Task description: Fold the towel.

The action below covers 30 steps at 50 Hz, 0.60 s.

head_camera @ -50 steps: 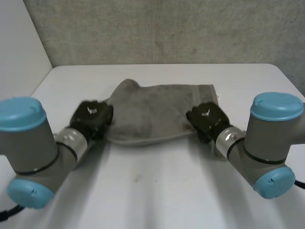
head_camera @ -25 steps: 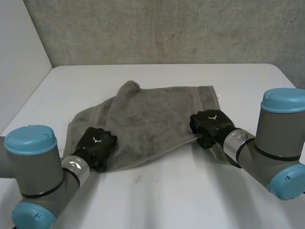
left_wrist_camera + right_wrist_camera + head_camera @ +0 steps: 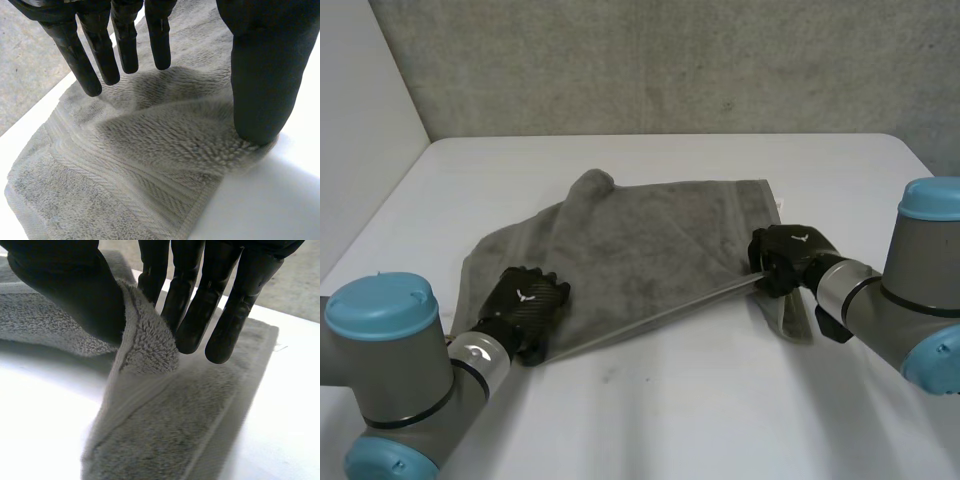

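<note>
Grey towel (image 3: pixel 640 235) lies rumpled on the white table (image 3: pixel 700 400). My right hand (image 3: pixel 790 258) pinches its near right edge between thumb and fingers, raised off the table. My left hand (image 3: pixel 528 305) is at the near left corner: fingers straight, thumb tip pressing the pile. It seems pinned, not gripped. The near edge runs taut between both hands.

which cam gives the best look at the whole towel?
Head view: the towel lies spread on the table, near edge taut between left hand and right hand. Left wrist view shows a corner under that hand's thumb; right wrist view shows an edge pinched between thumb and fingers.
</note>
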Tool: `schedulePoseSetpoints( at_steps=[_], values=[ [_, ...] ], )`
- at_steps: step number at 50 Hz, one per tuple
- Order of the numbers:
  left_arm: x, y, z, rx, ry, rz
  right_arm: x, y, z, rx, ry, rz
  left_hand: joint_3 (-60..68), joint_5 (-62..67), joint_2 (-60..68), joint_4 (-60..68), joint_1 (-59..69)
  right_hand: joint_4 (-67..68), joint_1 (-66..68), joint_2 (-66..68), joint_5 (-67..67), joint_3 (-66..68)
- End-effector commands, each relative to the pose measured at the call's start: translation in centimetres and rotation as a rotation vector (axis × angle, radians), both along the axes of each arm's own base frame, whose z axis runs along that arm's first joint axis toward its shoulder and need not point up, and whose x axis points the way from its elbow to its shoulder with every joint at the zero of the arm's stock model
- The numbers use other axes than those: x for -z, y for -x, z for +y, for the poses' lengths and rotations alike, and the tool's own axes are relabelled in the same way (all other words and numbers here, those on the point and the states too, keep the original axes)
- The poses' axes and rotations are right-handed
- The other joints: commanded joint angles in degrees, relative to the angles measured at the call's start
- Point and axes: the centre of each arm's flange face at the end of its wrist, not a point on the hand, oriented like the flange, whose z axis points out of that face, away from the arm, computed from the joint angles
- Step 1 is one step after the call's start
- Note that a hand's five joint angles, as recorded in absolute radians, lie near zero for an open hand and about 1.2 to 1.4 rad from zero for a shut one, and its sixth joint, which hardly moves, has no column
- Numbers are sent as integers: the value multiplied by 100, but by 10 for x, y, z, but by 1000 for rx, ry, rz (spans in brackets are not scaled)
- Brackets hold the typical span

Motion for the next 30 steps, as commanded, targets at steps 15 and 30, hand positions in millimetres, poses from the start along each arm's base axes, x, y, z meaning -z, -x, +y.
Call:
schedulePoseSetpoints(
  at_steps=[15, 30],
  values=[
    [-11, -4, 19, 16, 5, 8, 5, 11, -18, 41, 6, 5, 414, 426, 417, 431, 408, 1185, 2443, 1277, 1408, 1203],
    [0, 4, 16, 59, -19, 9, 3, 9, -15, 37, 2, 2, 633, 644, 635, 649, 627, 1185, 2443, 1277, 1408, 1203]
  ],
)
